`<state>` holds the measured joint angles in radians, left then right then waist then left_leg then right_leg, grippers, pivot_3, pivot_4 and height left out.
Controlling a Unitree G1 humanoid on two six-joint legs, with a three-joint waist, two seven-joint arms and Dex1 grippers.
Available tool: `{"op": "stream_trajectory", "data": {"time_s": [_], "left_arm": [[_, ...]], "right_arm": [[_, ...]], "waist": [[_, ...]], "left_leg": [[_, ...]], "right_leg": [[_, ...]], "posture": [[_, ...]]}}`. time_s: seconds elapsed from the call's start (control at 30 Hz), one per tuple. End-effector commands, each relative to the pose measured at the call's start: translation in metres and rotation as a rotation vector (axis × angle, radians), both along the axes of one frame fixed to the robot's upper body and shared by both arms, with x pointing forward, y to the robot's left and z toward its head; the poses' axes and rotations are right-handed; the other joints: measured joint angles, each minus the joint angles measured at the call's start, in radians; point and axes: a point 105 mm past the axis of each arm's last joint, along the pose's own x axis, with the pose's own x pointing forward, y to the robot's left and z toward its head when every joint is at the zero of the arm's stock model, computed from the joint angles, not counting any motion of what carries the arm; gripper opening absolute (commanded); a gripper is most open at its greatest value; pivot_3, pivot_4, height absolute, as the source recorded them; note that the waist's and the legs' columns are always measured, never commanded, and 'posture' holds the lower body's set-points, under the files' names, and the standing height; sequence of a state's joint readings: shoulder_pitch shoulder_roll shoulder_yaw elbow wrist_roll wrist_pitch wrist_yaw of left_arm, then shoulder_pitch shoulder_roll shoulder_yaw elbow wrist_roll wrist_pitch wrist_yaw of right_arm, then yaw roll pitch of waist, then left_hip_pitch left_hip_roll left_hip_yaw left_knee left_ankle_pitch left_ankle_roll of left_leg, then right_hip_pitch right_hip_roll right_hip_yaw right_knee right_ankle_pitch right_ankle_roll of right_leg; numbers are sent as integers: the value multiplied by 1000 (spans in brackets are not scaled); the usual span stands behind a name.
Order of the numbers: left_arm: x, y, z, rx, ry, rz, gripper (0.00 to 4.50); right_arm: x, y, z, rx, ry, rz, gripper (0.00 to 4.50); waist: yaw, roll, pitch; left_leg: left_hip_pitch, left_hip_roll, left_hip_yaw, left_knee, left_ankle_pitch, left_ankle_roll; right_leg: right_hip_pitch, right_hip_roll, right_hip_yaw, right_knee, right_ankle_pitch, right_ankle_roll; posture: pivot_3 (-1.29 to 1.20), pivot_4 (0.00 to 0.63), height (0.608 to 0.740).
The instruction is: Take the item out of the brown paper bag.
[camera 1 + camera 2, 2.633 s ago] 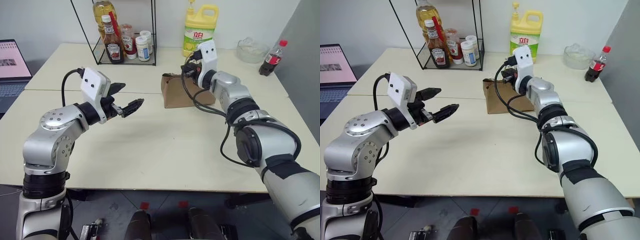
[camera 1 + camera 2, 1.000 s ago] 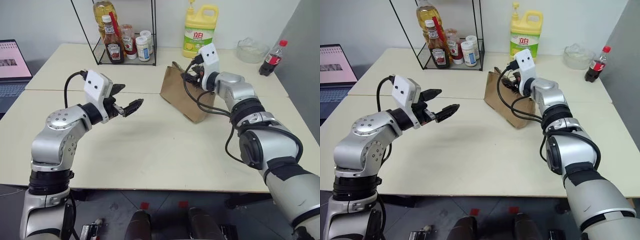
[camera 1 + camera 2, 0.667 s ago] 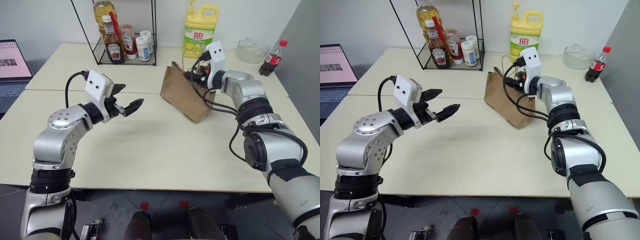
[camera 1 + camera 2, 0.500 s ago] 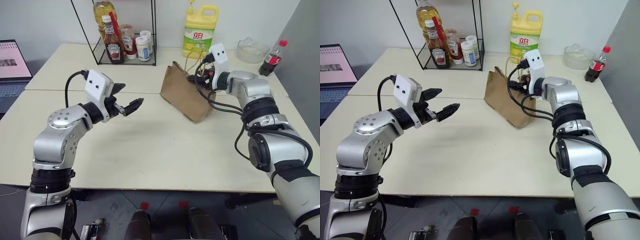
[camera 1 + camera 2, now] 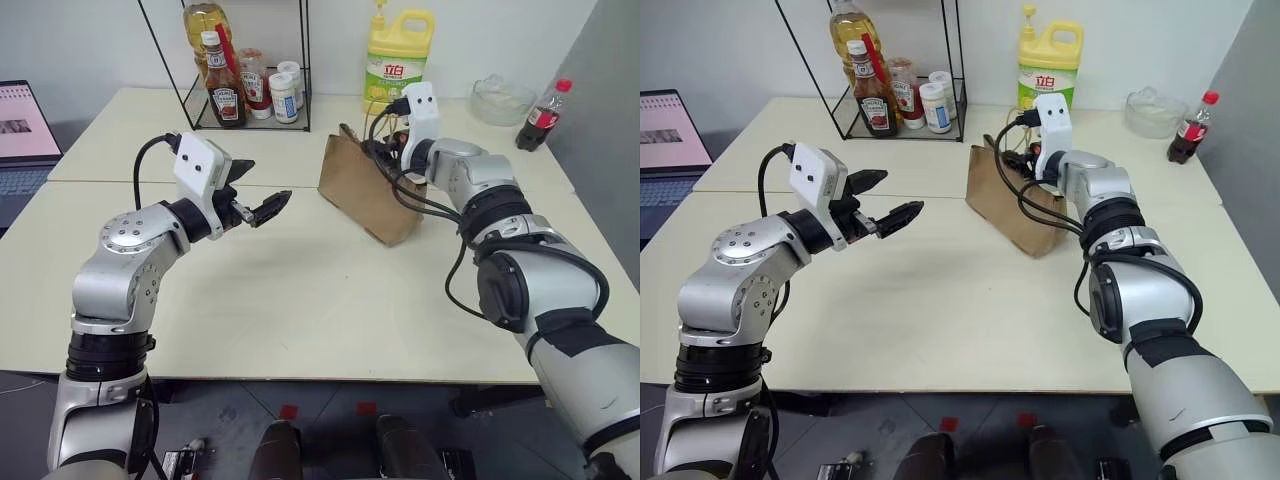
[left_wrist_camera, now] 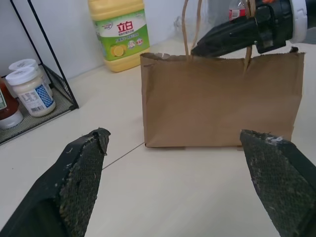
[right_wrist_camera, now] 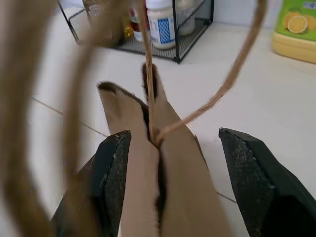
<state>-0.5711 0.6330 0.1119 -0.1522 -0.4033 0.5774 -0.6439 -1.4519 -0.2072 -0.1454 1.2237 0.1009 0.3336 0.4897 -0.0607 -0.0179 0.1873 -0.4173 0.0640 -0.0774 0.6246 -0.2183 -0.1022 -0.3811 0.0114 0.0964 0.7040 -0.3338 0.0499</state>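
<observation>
From the head we see the brown paper bag standing on the table toward its far edge, upright and turned at an angle. Our right gripper is at the bag's top, among its cord handles. From here its fingers are hidden behind the wrist housing and cables.

The right wrist view settles it. Both black fingers stand apart, one on each side of the bag's pinched top edge, with a handle cord running up between them. The jaws are part open and we cannot tell whether they touch the paper. The bag's mouth is pressed nearly shut here, and the item inside is not visible to us.

Our left gripper hangs over the middle of the table, well apart from the bag, jaws spread wide and holding nothing. Its wrist view gives the bag's broad flat side, which the head views show only at an angle. It also shows one black finger of the right gripper lying along the bag's top edge.

At the table's far edge stands a yellow detergent jug with a green label bearing two Chinese characters and a lemon picture. In the wire rack near the far left corner, a sauce bottle reads "Heinz". A cola bottle with a red cap and a glass bowl sit near the far right corner.
</observation>
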Motion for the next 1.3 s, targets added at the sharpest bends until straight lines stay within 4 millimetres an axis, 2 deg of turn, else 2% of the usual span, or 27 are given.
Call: {"op": "stream_trajectory", "data": {"time_s": [0.03,0.23,0.5,0.63,0.8,1.13,1.3], "left_arm": [[-4,0,13,4,-60,-4,4500],[-5,2,13,1,-60,9,4500],[-5,3,14,-2,-63,14,4500],[-5,3,14,-3,-66,20,4500],[-5,4,14,-6,-67,25,4500],[-5,3,13,-10,-68,24,4500],[-5,5,12,-11,-60,25,4500]], "right_arm": [[-1,11,30,41,-81,20,2959],[-2,25,33,55,-99,29,2959],[0,25,29,52,-129,1,2959],[1,22,30,42,-153,-11,2054],[1,20,29,42,-157,-15,130],[0,22,33,52,-162,4,53],[-6,32,40,70,-176,82,53]], "waist": [[0,0,0],[0,0,0],[0,0,0],[-1,0,0],[-1,0,0],[-1,0,0],[-1,0,0]], "left_leg": [[0,0,0,0,0,0],[0,0,0,0,0,0],[0,0,0,0,0,0],[0,0,0,0,0,0],[0,0,0,0,0,0],[0,0,0,0,0,0],[0,0,0,0,0,0]], "right_leg": [[0,0,0,0,0,0],[0,0,0,0,0,0],[0,0,0,0,0,0],[0,0,0,1,0,0],[-1,0,0,1,0,0],[-1,0,0,1,0,0],[-1,0,0,1,0,0]], "posture": [[0,150,740],[0,150,740],[0,150,740],[0,150,740],[0,150,740],[0,150,740],[0,150,740]]}}
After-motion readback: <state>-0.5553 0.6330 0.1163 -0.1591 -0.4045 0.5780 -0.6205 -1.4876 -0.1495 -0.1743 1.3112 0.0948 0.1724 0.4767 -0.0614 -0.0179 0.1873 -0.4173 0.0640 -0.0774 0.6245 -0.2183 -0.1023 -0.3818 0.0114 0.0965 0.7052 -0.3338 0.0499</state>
